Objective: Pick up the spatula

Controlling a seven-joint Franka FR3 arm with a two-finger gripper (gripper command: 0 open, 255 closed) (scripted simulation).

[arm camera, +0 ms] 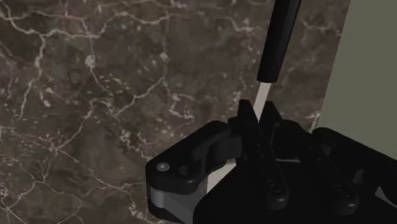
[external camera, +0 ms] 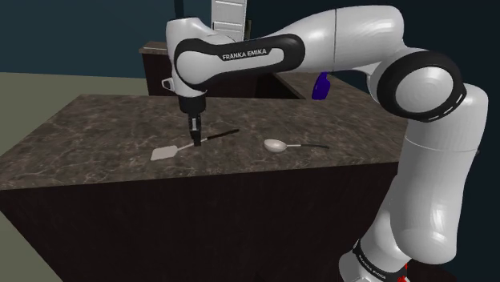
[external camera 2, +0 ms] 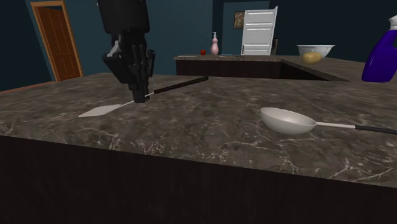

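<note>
The spatula [external camera: 166,151] lies on the dark marble counter [external camera: 96,132], its pale flat blade toward the shoulder view's left and its black handle [external camera 2: 181,83] pointing away. My black gripper [external camera: 194,145] points straight down onto the thin pale neck between blade and handle. In the second exterior view the gripper [external camera 2: 141,98] touches the spatula [external camera 2: 97,112] just behind the blade. In the wrist view the fingers [arm camera: 245,118] stand close together, clasping the pale neck, and the spatula's handle [arm camera: 278,38] runs on beyond the gripper [arm camera: 257,113].
A pale spoon [external camera: 276,145] with a dark handle lies on the counter toward the shoulder view's right of the spatula. Farther back are a blue bottle [external camera 2: 382,57], a bowl [external camera 2: 315,51] and a pink soap bottle [external camera 2: 215,43]. The counter's edge runs close to the gripper.
</note>
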